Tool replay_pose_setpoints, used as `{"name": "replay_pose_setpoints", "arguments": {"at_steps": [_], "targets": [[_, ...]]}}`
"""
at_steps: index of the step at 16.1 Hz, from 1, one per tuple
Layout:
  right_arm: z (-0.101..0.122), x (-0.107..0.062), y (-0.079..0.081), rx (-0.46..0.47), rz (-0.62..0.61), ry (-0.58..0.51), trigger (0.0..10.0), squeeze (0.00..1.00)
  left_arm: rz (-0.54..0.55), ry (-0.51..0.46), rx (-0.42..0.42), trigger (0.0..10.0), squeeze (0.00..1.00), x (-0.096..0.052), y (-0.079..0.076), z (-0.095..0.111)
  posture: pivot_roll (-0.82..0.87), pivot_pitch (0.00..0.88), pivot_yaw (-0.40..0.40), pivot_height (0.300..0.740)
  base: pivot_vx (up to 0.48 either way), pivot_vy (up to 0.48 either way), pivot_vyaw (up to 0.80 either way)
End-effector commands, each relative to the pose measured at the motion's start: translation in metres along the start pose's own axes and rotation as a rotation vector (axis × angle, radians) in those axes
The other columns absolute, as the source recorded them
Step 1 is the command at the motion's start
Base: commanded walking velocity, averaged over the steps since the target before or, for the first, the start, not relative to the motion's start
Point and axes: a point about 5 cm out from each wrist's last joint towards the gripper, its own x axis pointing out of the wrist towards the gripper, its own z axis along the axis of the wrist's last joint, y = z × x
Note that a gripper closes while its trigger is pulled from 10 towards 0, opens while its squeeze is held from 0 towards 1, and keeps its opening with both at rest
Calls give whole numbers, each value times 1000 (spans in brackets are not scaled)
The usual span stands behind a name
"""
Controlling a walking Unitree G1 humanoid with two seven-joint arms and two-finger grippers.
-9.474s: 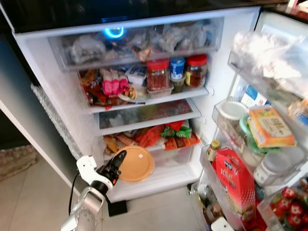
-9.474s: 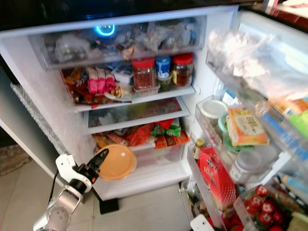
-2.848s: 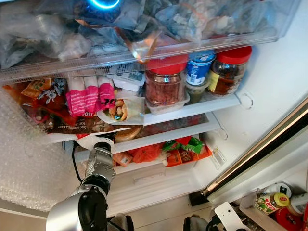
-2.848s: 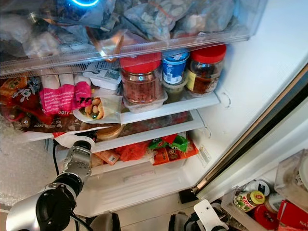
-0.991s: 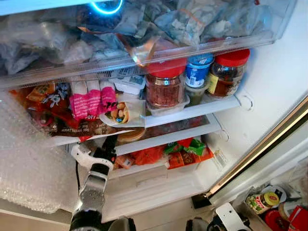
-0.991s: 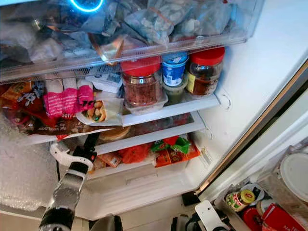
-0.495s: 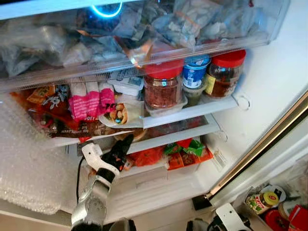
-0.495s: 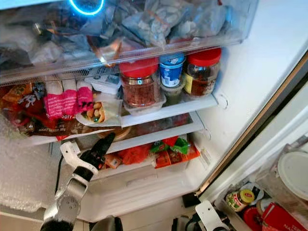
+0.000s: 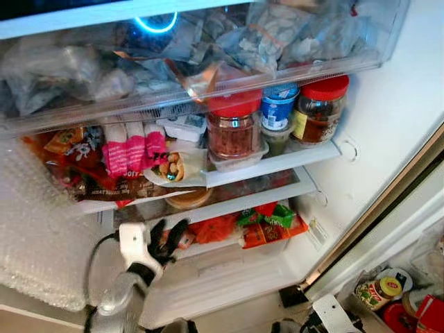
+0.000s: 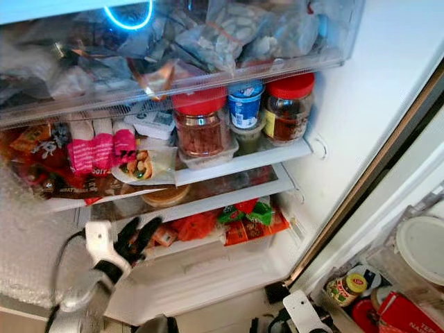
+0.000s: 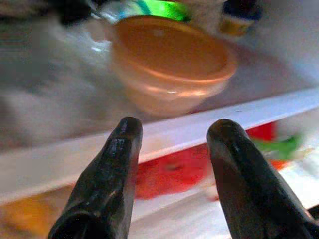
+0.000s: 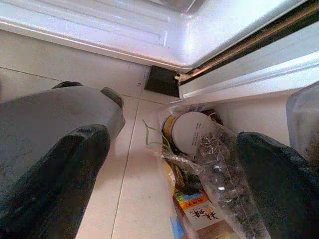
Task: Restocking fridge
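Note:
An orange lidded container [image 9: 189,200] sits on the narrow glass shelf [image 9: 243,199] in the middle of the open fridge, also seen up close as the orange container [image 11: 169,59]. My left gripper [image 9: 168,232] hovers just in front of and below that shelf's edge, open and holding nothing; the left gripper [image 11: 175,127] is a short way back from the container. My right gripper [image 12: 172,137] hangs low by the fridge's bottom corner, its fingers spread wide over the tiled floor, empty.
Red-lidded jars [image 9: 234,125] and a blue tub [image 9: 279,109] stand on the shelf above, beside pink packets [image 9: 132,147]. A clear drawer [image 9: 208,62] of bags is on top. Red and green packets [image 9: 267,220] lie below. Bubble wrap [image 9: 41,243] hangs left; door bins [image 10: 388,291] at right.
My left gripper has drawn back out of the shelf and dropped lower, fingers apart. The orange container it carried 9.5 s ago stays on the shelf.

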Motion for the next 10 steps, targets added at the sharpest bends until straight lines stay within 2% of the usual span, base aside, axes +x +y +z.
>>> {"name": "replay_pose_setpoints", "arguments": {"at_steps": [1, 2, 4, 5, 7, 10], "targets": [[-24, -3, 28, 44, 77, 101, 10000, 0, 30, -15, 67, 10000, 0, -3, 4, 5, -121, 90, 84, 652, 0, 0, 0], [-24, -3, 30, 81, 67, 103, 10000, 0, 34, 3, 131, 10000, 0, -6, 7, 3, -112, 75, 98, 652, 0, 0, 0], [-22, -3, 32, 98, 63, 101, 10000, 0, 70, 31, 127, 10000, 0, -8, 13, -3, -108, 73, 113, 652, 0, 0, 0], [-20, -2, 34, 100, 67, 95, 10000, 0, 95, 52, 150, 10000, 0, -10, 19, -7, -107, 70, 121, 652, -255, 0, 0], [-18, -1, 36, 112, 68, 91, 10000, 0, 136, 64, 142, 10000, 0, -12, 27, -11, -111, 69, 130, 652, -277, 0, 0], [-17, -1, 37, 116, 70, 92, 10000, 0, 141, 88, 139, 10000, 0, -13, 28, -17, -117, 65, 131, 652, -280, 0, 0]]}}
